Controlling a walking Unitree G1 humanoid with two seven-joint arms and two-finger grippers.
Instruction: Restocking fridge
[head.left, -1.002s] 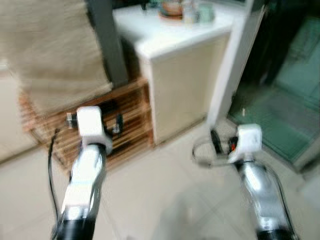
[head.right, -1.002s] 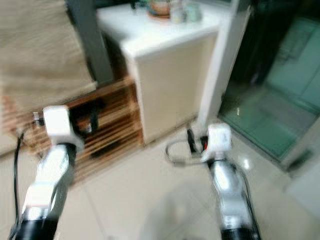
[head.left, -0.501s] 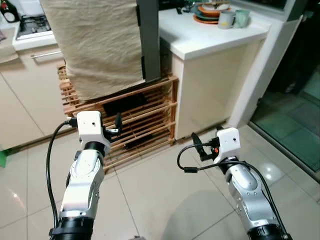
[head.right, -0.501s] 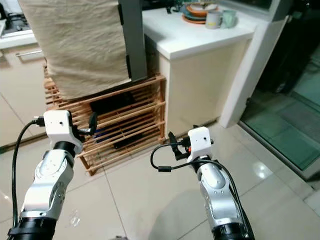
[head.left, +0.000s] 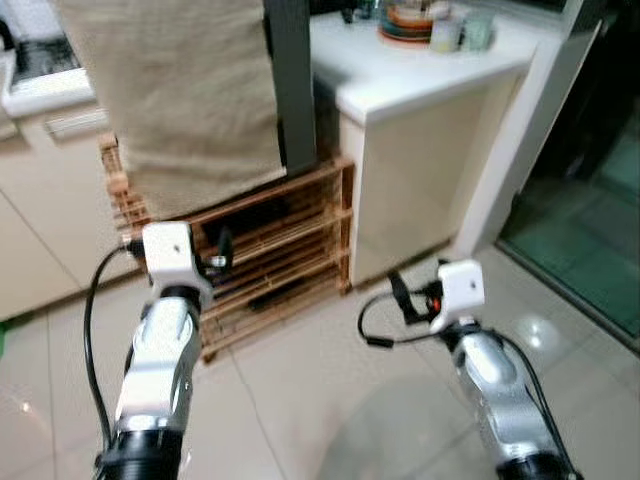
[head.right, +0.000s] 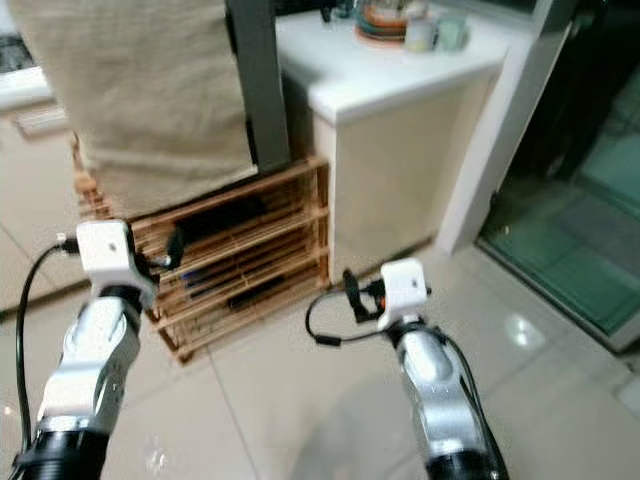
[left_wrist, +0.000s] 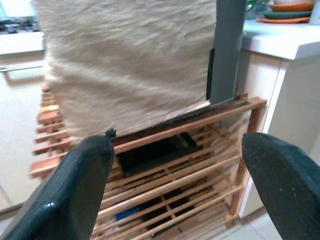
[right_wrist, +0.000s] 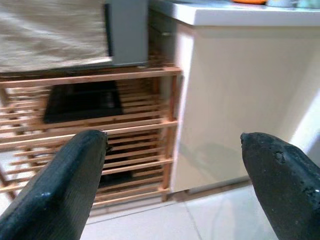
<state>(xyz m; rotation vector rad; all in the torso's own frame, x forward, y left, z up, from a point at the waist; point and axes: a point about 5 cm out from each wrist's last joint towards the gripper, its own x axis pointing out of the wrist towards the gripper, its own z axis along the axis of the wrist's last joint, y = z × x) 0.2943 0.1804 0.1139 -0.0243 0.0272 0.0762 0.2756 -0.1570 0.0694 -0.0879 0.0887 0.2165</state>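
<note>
Now | left gripper (left_wrist: 175, 165) jaws spread | right gripper (right_wrist: 172, 165) jaws spread | wooden rack (head.left: 270, 250) ahead

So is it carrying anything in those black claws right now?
No, nothing is held. The left gripper and right gripper both have their fingers spread wide, empty, facing the wooden rack.

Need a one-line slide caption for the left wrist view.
Open left gripper faces a slatted wooden rack under a beige cloth.
</note>
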